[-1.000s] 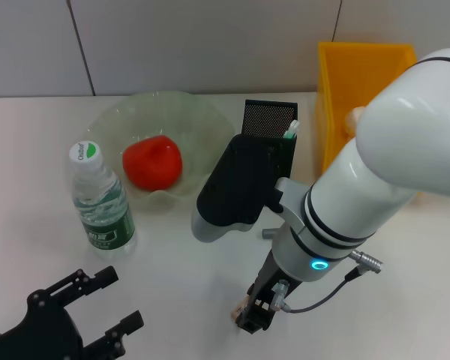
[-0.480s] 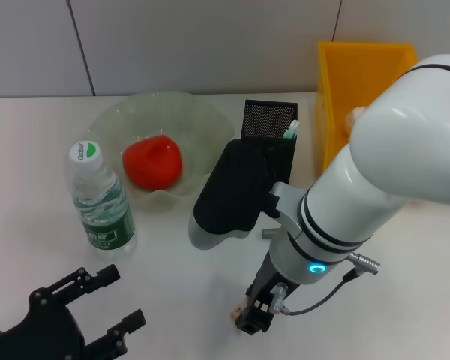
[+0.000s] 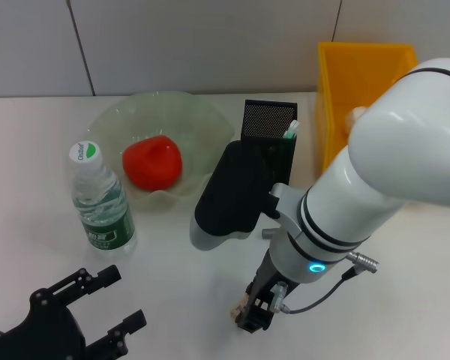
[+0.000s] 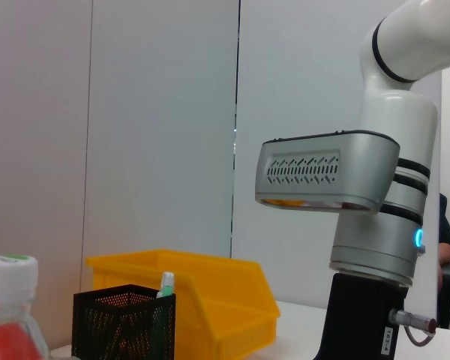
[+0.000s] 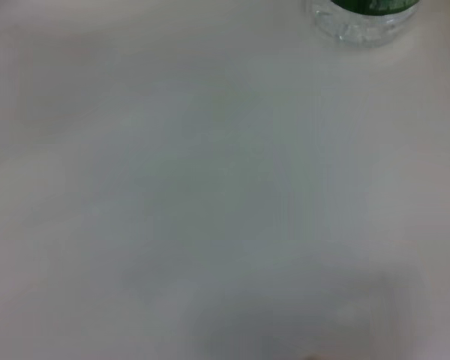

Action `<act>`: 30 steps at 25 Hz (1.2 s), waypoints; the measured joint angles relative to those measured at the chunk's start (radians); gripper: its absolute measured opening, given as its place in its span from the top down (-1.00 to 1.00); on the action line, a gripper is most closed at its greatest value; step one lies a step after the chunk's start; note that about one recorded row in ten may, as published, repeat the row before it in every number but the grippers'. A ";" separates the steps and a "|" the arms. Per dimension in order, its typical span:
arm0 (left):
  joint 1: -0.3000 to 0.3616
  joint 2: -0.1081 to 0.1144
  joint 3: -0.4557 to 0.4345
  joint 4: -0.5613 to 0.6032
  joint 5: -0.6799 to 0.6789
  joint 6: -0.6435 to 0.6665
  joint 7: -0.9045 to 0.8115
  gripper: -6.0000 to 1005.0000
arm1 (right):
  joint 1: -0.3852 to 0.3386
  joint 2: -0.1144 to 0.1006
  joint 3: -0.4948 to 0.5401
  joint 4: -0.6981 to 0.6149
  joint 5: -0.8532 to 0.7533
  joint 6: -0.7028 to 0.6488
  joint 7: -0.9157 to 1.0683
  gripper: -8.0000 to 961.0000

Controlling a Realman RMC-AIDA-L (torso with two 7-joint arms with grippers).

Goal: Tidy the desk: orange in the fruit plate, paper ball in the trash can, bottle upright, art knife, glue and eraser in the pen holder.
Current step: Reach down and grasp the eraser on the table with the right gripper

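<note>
The yellow trash can [image 3: 364, 82] stands just beside the black mesh pen holder [image 3: 268, 135] with something pale, probably the paper ball [image 3: 352, 118], showing inside, and on the pen holder's other side the fruit plate [image 3: 161, 124] already holds the orange [image 3: 152, 162], with the bottle [image 3: 99, 199] upright beyond it, so those steps look finished. A green-capped glue stick [image 3: 292, 131] pokes from the pen holder, while the art knife cannot be seen. The right gripper [image 3: 249, 315] is low on the desk in front of the pen holder, its finger state impossible to tell, with a small pale block, probably the eraser, at its tip, and the left gripper [image 3: 109, 304] rests parked nearer the bottle, fingers spread and empty.

Bright, even light – soft shadows, right wrist view blurred throughout.
</note>
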 joint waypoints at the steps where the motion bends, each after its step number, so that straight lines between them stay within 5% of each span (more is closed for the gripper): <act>1: 0.000 0.000 0.000 0.000 0.000 0.000 0.000 -0.33 | 0.000 0.000 -0.003 0.000 0.001 0.001 0.000 0.07; 23: 0.000 -0.002 0.000 0.000 0.000 0.000 0.000 -0.33 | -0.006 -0.004 0.009 0.019 -0.004 -0.027 -0.001 0.16; 30: 0.000 0.001 -0.007 0.002 0.000 0.021 0.000 -0.33 | -0.044 -0.006 0.101 0.090 -0.036 -0.064 -0.023 0.40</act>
